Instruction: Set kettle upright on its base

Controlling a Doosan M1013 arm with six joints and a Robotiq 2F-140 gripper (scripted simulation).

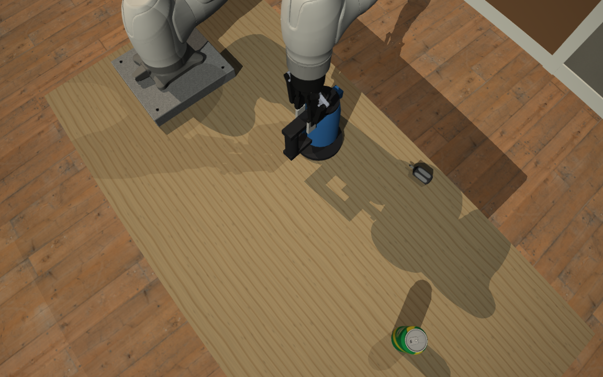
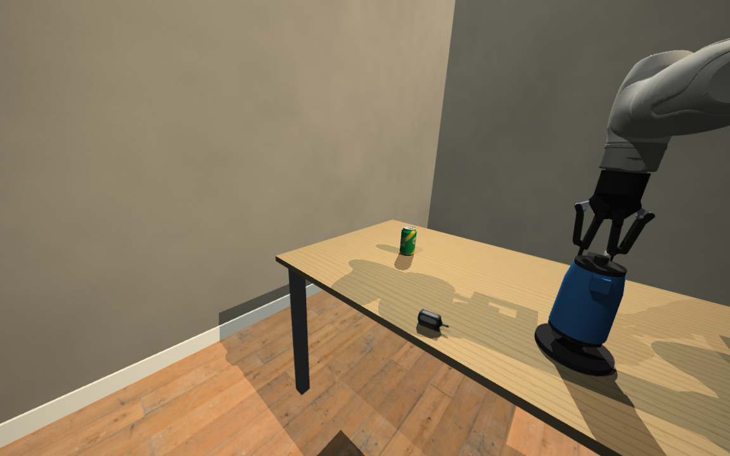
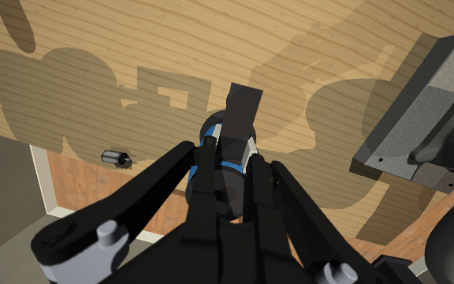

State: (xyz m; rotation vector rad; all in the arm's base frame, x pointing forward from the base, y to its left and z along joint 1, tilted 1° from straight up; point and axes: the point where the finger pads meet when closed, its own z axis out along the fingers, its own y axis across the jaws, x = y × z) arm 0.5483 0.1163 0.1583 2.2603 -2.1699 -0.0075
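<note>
The blue kettle (image 2: pixel 586 303) stands on its round black base (image 2: pixel 575 353) near the long table (image 2: pixel 356 249) edge that faces the exterior camera, toward the corner where the arm's grey mounting plate (image 1: pixel 172 89) sits, and the end effector (image 2: pixel 606 252) is clenched on the kettle's black handle from above. The main risk, as I judge it, is the seating: the kettle leans slightly in the exterior view, and no view shows the stud or the ring underneath — if the ring rests on the stud instead of around it, letting go would leave the kettle tilted or let it tip off the base. A second risk is the release itself, since fingers that drag on the handle while lifting away could pull the kettle sideways or nudge the base toward the nearby table edge. The black handle (image 1: pixel 294 138) juts out on the side away from that edge, so its weight could add to any lean. Counted: 1 kettle, 1 base, 1 green can (image 1: pixel 409 340) near the far corner, 1 small dark object (image 1: pixel 422 173) — I cannot tell what it is — close to the same long edge, 1 arm, 1 table.
</note>
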